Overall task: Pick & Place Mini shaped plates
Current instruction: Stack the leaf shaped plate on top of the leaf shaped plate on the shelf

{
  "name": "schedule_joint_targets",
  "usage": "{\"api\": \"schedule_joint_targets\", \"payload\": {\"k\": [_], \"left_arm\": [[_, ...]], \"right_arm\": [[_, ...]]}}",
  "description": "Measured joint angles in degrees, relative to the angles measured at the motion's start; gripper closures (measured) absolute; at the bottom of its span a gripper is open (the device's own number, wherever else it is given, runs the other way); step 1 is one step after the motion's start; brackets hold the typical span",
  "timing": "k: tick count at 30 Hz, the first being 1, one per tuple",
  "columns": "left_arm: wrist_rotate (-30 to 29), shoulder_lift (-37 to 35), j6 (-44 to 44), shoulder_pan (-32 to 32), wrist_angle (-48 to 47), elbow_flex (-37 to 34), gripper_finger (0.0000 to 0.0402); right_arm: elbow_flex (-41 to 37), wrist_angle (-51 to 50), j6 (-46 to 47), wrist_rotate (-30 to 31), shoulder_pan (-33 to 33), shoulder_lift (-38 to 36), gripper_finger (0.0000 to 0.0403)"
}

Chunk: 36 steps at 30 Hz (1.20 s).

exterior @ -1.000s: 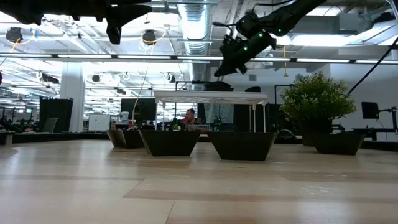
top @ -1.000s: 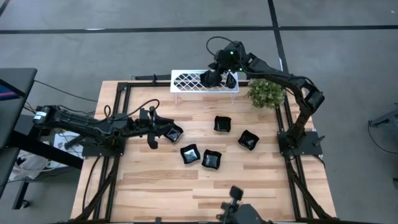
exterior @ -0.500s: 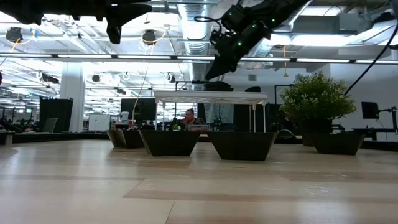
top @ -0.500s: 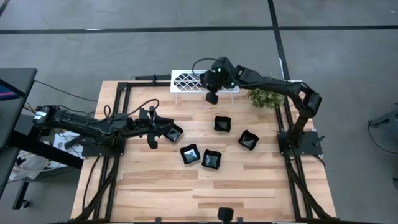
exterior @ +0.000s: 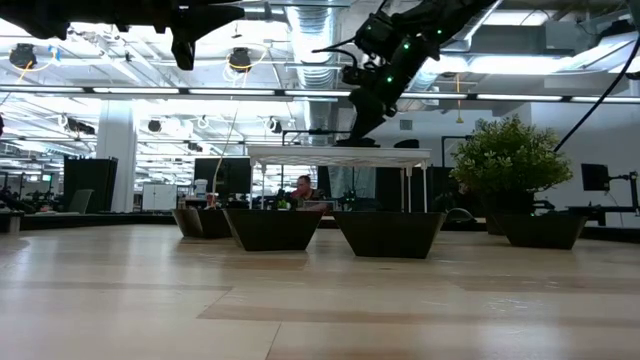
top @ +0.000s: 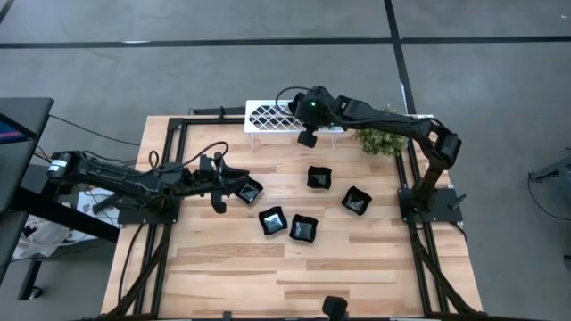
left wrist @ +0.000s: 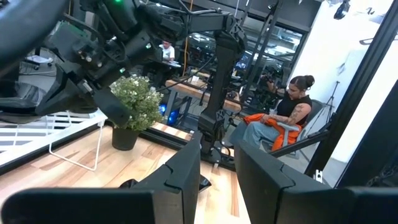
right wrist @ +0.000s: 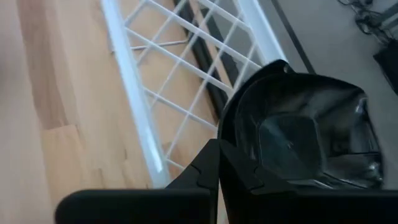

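My right gripper (top: 307, 137) (exterior: 357, 130) (right wrist: 219, 150) is shut on a glossy black mini plate (right wrist: 311, 130), above the white lattice rack (top: 268, 116) (right wrist: 134, 106) at the table's far edge. Several more black mini plates rest on their bases on the wood, among them three (top: 319, 176) (top: 356, 200) (top: 272, 219). My left gripper (top: 228, 185) (left wrist: 217, 165) hangs open and level over the left side, next to another plate (top: 249, 190) that stands on the table. My right gripper has the plate's rim (right wrist: 226, 127) between its two shut fingers. The fingers slant down from above, toward the table's left. The plate's hollow faces the wrist camera, and the plate is over the rack's lattice. Whether its underside touches the rack I cannot tell.
A green potted plant (top: 382, 134) (exterior: 505, 160) stands at the rack's right end, under my right arm. Black frame rails run along the table's edges. A seated person (left wrist: 292, 112) is in the room beyond the table. Bare wood lies along the near edge.
My right gripper has swung from higher over the rack toward the rack's near rail and come down a little. It has tipped more steeply downward and rolled, staying shut with the plate. My left gripper has kept still.
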Motion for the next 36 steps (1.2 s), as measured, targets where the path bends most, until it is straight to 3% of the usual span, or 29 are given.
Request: {"api": "schedule_joint_targets", "payload": {"k": [8,13,17,21,28,34,36], "left_arm": [[0.0,0.0,-0.01,-0.02,0.09,0.0,0.03],[0.0,0.0,-0.02,-0.02,0.13,0.0,0.03],[0.0,-0.01,0.0,-0.01,0.22,0.0,0.03],[0.0,-0.01,-0.01,-0.02,0.26,0.0,0.03],[0.0,0.0,-0.01,-0.01,0.29,0.0,0.03],[0.0,0.0,-0.02,-0.02,0.32,0.0,0.03],[0.0,0.0,0.0,-0.02,0.32,0.0,0.03]], "right_arm": [[-0.04,-1.0,0.83,0.17,0.83,-0.7,0.0402],[-0.04,-0.9,1.33,4.78,1.76,-3.24,0.0402],[-0.04,4.93,-0.95,10.94,1.69,-5.22,0.0402],[-0.02,10.61,-4.91,11.4,-0.3,-5.28,0.0402],[-0.13,6.93,-3.76,3.12,-5.97,-4.2,0.0402],[0.5,10.86,-0.85,1.99,-12.33,-4.13,0.0403],[1.59,10.97,1.68,-1.38,-15.05,-4.15,0.0403]]}}
